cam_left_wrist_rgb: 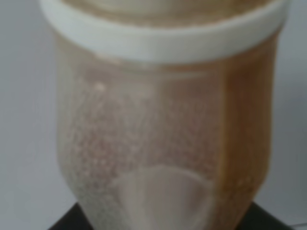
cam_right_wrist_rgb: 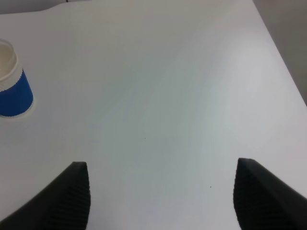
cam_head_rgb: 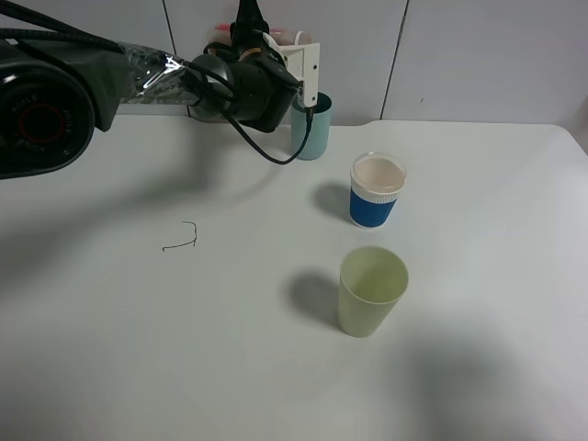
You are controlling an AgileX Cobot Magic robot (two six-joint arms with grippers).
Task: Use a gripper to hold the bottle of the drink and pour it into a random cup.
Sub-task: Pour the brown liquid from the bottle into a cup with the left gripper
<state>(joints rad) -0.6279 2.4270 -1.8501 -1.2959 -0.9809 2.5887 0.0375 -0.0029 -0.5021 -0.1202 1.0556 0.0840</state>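
The left arm (cam_head_rgb: 55, 101) reaches in over the far part of the white surface (cam_head_rgb: 138, 367). A thin dark bent scrap (cam_head_rgb: 181, 241) lies on the surface, well apart from the left jaws and nearer the camera. The left jaws are clamped on the bottle (cam_left_wrist_rgb: 163, 134), which fills the left wrist view close up and blurred. Its white neck ring shows at one end, and the reddish-brown drink (cam_left_wrist_rgb: 244, 115) shows through the clear body. Only two dark corners of the jaws show at the bottle's base.

In the high view a white mount (cam_head_rgb: 306, 66) and a looping black cable (cam_head_rgb: 266, 152) hang from this wrist. The teal cup (cam_head_rgb: 313, 129) stands upright just beside and below the left jaws, partly hidden by the mount. I cannot tell whether the bottle's mouth is over its rim.

The blue cup (cam_head_rgb: 377, 191), white-rimmed, stands farther from the left jaws. The pale yellow-green cup (cam_head_rgb: 372, 290) stands farther still.

The right jaws are wide apart, their dark ribbed fingertips (cam_right_wrist_rgb: 76, 196) over bare surface with nothing between them. The blue cup sits ahead of them, off to one side.
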